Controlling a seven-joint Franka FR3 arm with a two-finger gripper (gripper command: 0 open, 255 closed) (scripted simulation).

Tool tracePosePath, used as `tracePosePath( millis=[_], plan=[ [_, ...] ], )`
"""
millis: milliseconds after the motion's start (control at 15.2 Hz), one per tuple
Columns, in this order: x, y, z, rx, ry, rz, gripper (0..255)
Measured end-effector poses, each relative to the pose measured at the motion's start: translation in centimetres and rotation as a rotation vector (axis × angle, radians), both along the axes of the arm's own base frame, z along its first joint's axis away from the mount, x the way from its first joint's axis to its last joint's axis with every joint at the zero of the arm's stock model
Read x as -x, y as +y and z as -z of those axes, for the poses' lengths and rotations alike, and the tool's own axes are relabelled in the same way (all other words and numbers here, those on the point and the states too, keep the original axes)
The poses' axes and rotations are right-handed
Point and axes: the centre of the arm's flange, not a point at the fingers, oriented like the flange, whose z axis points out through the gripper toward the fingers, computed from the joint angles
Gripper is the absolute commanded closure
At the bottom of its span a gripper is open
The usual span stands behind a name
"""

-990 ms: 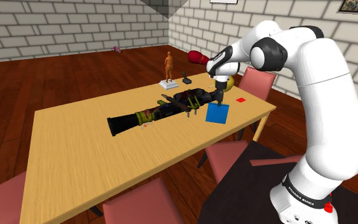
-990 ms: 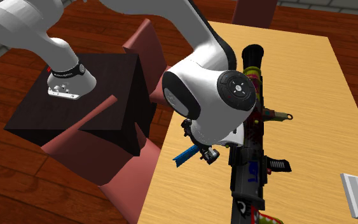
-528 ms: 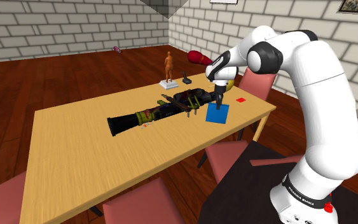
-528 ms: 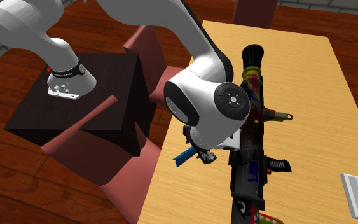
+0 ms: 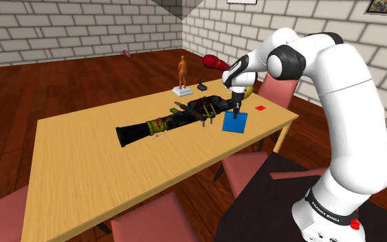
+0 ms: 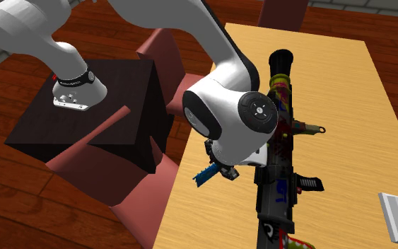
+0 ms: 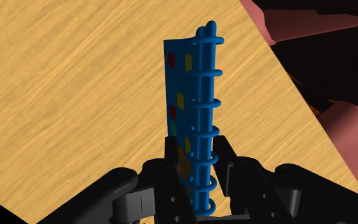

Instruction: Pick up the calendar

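Wrist view: the gripper (image 7: pixel 196 156) pinches the blue calendar (image 7: pixel 182 108) at its ring spine. The coloured squares on the page carry no legible writing. Shoulder view: the calendar is upright by the table (image 5: pixel 82 165) edge nearest the stand, beside a black weapon (image 5: pixel 171 120). Second exterior view: the arm hides most of the calendar, and whether it touches the table cannot be told.

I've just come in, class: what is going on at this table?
The white robot arm reaches over the wooden table. Its gripper clasps, between its fingers, the ring-bound edge of a blue calendar near the table's edge. A long black weapon-like object lies beside it. Whether the calendar is off the table cannot be told.
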Motion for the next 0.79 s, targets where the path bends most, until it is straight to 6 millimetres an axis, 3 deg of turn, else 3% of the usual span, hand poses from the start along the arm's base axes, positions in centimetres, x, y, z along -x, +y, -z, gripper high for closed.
tracePosePath(
  millis=[264, 792],
  plan=[
    [0.2, -0.1, -0.9, 0.001, 0.001, 0.000, 255],
    [0.2, -0.3, -5.0, 0.001, 0.001, 0.000, 255]
  ],
)
